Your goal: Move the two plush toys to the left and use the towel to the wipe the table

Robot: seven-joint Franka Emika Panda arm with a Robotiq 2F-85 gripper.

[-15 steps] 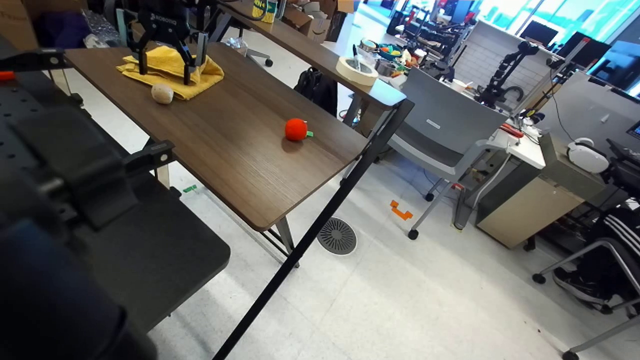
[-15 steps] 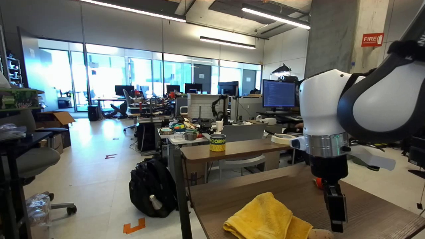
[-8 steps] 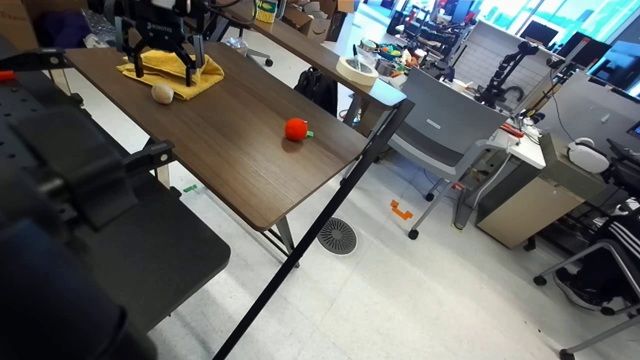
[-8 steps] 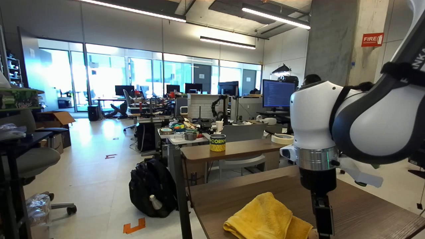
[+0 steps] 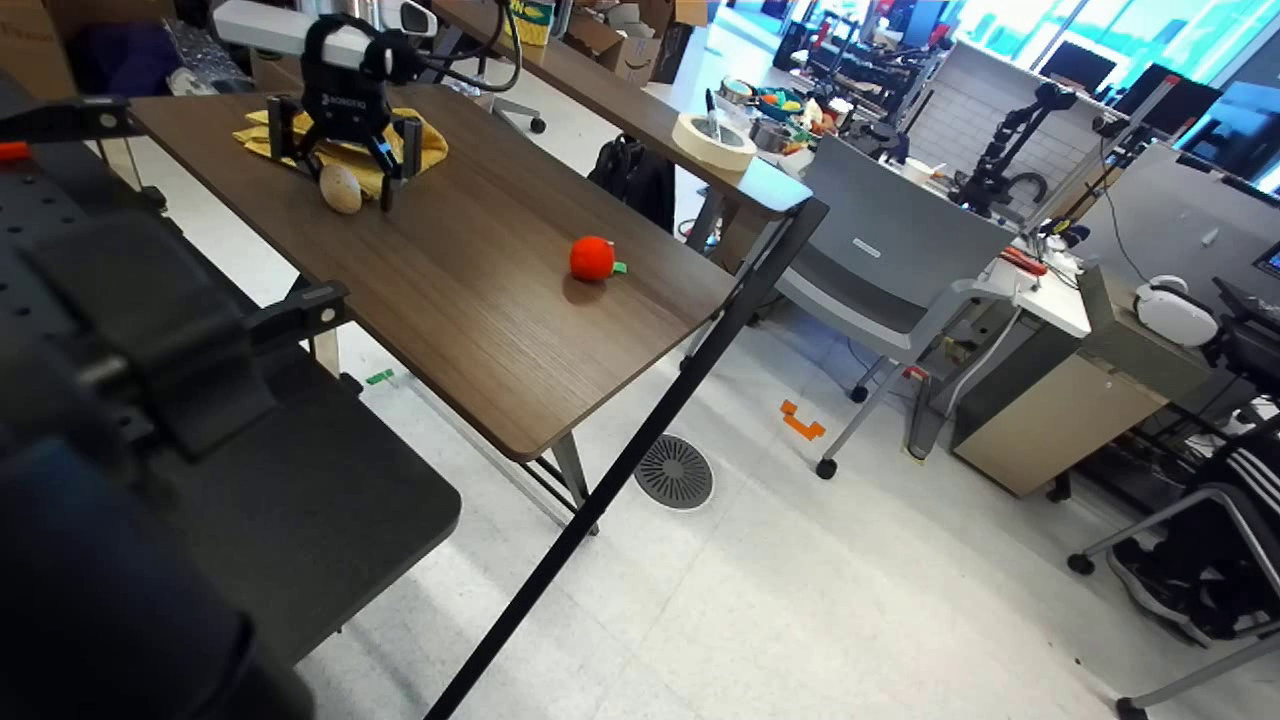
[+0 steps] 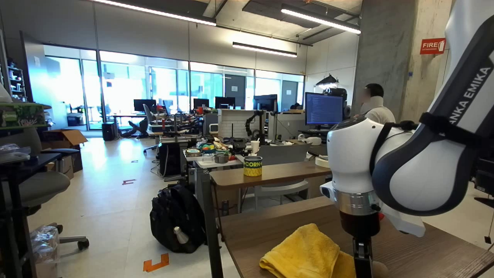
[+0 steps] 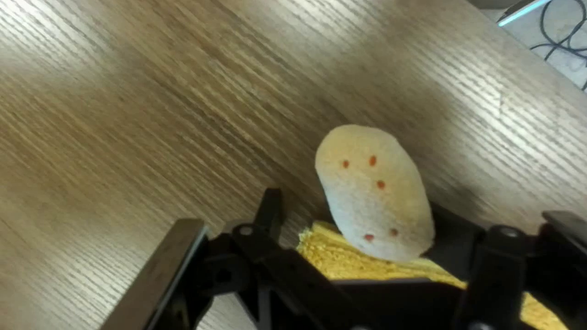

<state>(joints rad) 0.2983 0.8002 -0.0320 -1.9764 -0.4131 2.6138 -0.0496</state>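
A beige potato-like plush with small red-brown marks (image 5: 341, 189) stands between the fingers of my open gripper (image 5: 352, 185). In the wrist view the plush (image 7: 373, 192) is close against the right finger, with a gap to the left finger; whether it touches cannot be told. My gripper (image 7: 355, 215) is low over the table. The yellow towel (image 6: 301, 251) lies folded right behind the plush and also shows under the gripper in the wrist view (image 7: 367, 263). A round red plush with a green tip (image 5: 592, 259) sits farther along the table; the arm mostly hides it in an exterior view (image 6: 381, 216).
The brown table (image 5: 480, 300) has a raised shelf (image 5: 640, 105) along its side. On the shelf stand a corn can (image 6: 252, 166) and a tape roll (image 5: 714, 142). A black backpack (image 6: 177, 218) and a grey chair (image 5: 890, 240) stand beyond the table.
My gripper has come down and moved onto the potato-like plush. The plush has shifted slightly and turned more upright. The towel and red plush have not moved. A person has appeared in the background.
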